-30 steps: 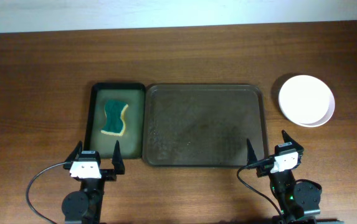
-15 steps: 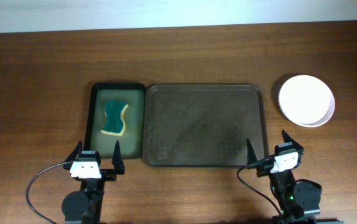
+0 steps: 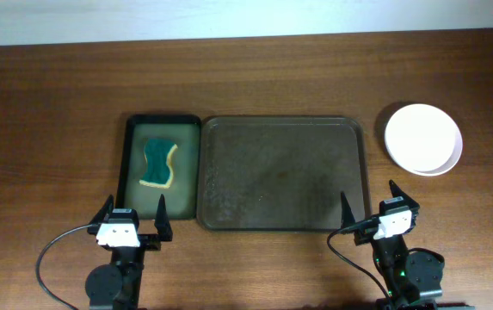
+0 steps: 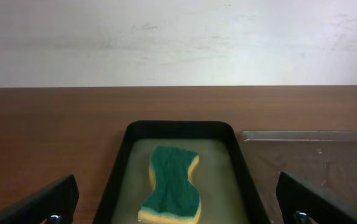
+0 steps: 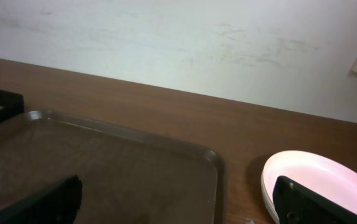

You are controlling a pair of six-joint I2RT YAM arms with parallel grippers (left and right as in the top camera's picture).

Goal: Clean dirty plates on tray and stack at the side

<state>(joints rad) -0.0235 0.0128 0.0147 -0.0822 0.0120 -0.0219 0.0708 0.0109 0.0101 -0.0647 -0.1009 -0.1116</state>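
Plates sit as one white stack on the bare table, off the tray's right side near its far-right corner, apart from the rim. Top plate looks clean from overhead; how many are in the stack can't be told. In the right wrist view the stack shows at lower right w/ a layered edge.

Brown tray lies mid-table, long side L-R, nothing on it, surface dull w/ faint specks. Just beside its left edge, rims about touching, is a narrower dark green tray holding a green sponge w/ a yellow underside, lying flat near the middle.

Right gripper is parked raised at the near table edge, by the tray's near-right corner, pointing away from the base toward the far wall. Jaws spread wide, nothing between them, touching nothing. Plates are well ahead and to its right.

Left gripper is in the same pose at the near edge, lined up w/ the green tray, its right finger over that tray's near rim. Jaws wide apart, holding nothing; sponge is straight ahead in the left wrist view. Both arms are folded back over their bases.
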